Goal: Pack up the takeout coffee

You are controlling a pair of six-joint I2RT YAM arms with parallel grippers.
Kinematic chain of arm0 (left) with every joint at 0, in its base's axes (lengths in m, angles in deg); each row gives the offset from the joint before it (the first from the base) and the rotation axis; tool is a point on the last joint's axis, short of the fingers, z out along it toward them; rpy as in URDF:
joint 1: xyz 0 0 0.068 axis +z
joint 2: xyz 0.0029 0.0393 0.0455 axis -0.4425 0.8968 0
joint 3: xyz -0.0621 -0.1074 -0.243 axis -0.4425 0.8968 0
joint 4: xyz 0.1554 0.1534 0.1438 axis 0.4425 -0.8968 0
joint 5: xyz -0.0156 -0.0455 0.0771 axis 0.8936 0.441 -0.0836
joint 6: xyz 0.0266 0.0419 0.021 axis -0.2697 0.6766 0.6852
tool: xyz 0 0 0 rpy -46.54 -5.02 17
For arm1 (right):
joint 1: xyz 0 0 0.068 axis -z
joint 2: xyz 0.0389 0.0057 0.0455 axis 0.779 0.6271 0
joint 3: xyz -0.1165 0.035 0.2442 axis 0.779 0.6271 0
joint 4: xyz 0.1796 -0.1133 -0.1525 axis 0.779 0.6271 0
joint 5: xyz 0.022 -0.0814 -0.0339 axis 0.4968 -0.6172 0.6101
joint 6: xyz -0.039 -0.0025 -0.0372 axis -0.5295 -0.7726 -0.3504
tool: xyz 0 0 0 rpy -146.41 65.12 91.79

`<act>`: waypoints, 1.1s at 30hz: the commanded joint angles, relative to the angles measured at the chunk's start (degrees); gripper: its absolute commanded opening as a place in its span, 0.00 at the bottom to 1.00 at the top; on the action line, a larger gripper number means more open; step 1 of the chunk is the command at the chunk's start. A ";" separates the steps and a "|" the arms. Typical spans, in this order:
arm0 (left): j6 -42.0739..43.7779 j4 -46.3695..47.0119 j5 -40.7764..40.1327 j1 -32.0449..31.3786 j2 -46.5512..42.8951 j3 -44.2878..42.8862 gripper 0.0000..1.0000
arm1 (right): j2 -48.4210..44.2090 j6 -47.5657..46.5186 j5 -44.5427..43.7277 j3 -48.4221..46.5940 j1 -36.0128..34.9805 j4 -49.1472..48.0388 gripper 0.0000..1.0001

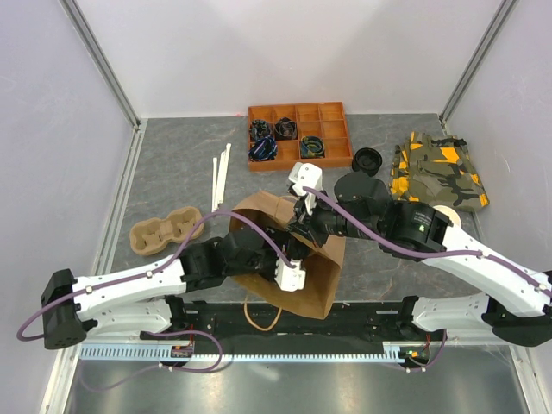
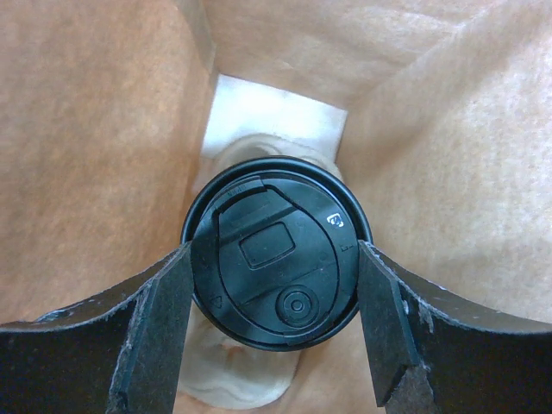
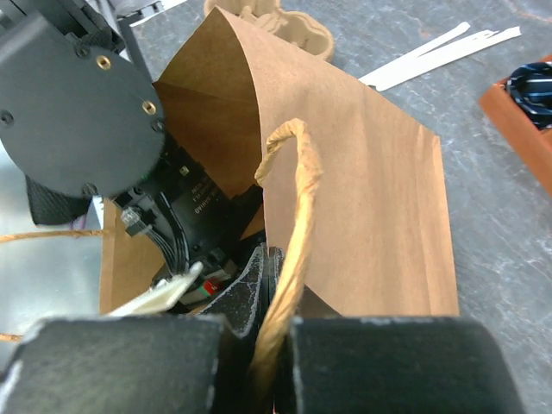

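Observation:
The takeout coffee shows in the left wrist view as a round black lid with a sliver of tan cup behind it, down inside the brown paper bag. My left gripper is shut on the lid, one finger against each side. A pale moulded shape lies under the cup. From above, the bag stands between the arms and hides the cup and the left fingers. My right gripper is shut on the bag's upper rim, with the twine handle running across its fingers; it also shows from above.
An orange compartment tray sits at the back. A stack of black lids and a camouflage cloth lie at the right. A pulp cup carrier and white strips lie at the left.

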 commanded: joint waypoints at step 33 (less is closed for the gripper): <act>20.38 -6.41 7.26 -1.33 -1.24 -3.60 0.33 | -0.58 -1.34 8.68 1.72 2.49 -4.23 0.00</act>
